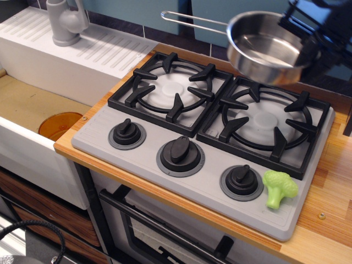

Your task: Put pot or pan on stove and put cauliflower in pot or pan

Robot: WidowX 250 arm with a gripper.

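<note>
I see the stainless-steel saucepan (268, 47) held in the air above the back of the stove (203, 143), over the far edge of the right-hand burner grate (268, 122) and clear of it. Its thin wire-loop handle (193, 20) sticks out to the left, roughly level. My gripper (309, 34) is a dark blurred shape at the top right corner, pinching the pan at its right rim; the individual fingers are too dark to make out, but the pan hangs from them.

The pan's inside looks bare and shiny. The lime-green cauliflower (279, 188) lies on the grey stove surface at the front right, just beside the rightmost of the three black knobs (241, 181), well apart from the pan. The left burner grate (170, 91) carries nothing.

To the left sits the white sink unit (71, 55) with its grey faucet (65, 22), and an orange disc (59, 125) lies in the basin. The stove rests on a wooden counter (330, 198).
</note>
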